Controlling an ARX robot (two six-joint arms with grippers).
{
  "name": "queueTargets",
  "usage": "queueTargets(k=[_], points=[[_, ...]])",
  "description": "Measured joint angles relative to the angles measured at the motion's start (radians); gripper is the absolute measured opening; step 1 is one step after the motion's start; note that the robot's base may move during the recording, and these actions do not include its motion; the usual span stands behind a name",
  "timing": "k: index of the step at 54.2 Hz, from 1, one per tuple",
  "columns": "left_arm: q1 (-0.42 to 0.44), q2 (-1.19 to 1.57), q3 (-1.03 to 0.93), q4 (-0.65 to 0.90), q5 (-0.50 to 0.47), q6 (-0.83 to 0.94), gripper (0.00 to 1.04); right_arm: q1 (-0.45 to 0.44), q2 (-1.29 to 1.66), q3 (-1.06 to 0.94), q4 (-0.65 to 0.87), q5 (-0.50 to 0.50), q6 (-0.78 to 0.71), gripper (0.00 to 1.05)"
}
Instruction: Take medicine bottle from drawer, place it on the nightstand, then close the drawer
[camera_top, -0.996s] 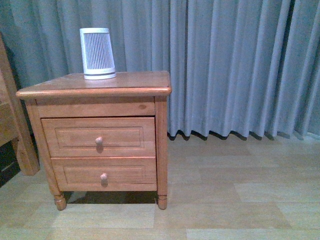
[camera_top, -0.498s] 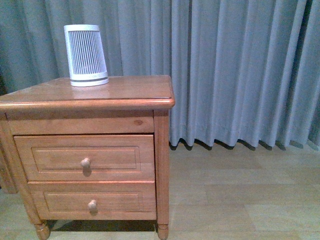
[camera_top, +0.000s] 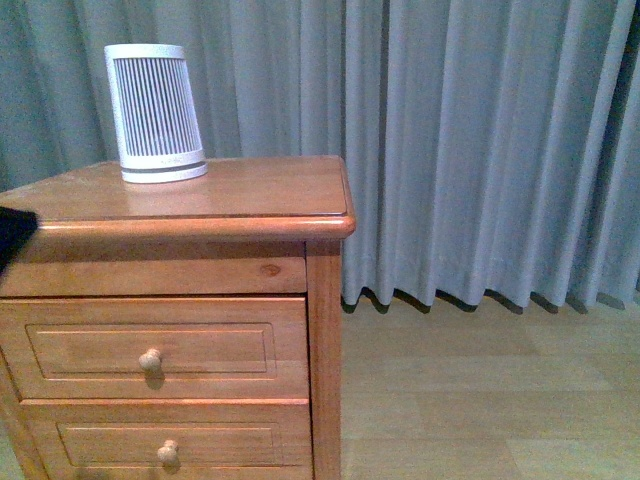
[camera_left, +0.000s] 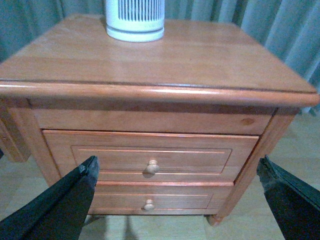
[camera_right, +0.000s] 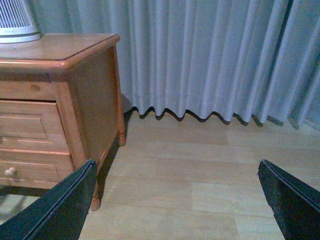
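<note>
The nightstand (camera_top: 322, 330) is seen at the left of the front view, before a grey-blue curtain (camera_top: 480, 150). Its upper drawer (camera_top: 220, 350) is shut flush, as is the lower drawer (camera_top: 230, 440). The medicine bottle cannot be seen in any view. A white ribbed device (camera_top: 153, 112) is stood upright toward the back left of the worktop (camera_top: 260, 190). The left fingers (camera_left: 60, 205) are spread wide and held apart from the drawer front, with its knob (camera_left: 152, 165) framed between them. The right fingers (camera_right: 55, 210) are likewise spread, gripping nothing, above the wooden floor (camera_right: 200, 165) beside the nightstand.

front: close, faces nightstand (camera_top: 250, 190) | left wrist: above its front | right wrist: beside, shares corner
</note>
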Motion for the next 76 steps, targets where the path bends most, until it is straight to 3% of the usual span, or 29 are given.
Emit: queueTargets(k=[3, 13, 23, 37, 53, 76], points=[[-0.033, 0.225, 0.074, 0.079, 0.001, 0.023, 0.98, 0.0, 0.0, 0.0, 0.0, 0.0, 0.0, 0.98], [-0.079, 0.642, 0.272, 0.058, 0.001, 0.076, 0.98, 0.0, 0.0, 0.0, 0.0, 0.0, 0.0, 0.98], [-0.082, 0.878, 0.461, 0.019, -0.043, 0.08, 0.98, 0.0, 0.0, 0.0, 0.0, 0.0, 0.0, 0.98], [-0.096, 0.983, 0.619, -0.026, -0.048, 0.074, 0.98, 0.0, 0.0, 0.0, 0.0, 0.0, 0.0, 0.98], [-0.092, 1.03, 0.653, -0.022, -0.043, 0.064, 0.98, 0.0, 0.0, 0.0, 0.0, 0.0, 0.0, 0.98], [0.032, 1.081, 0.609, 0.035, -0.031, 0.059, 0.98, 0.0, 0.0, 0.0, 0.0, 0.0, 0.0, 0.98]])
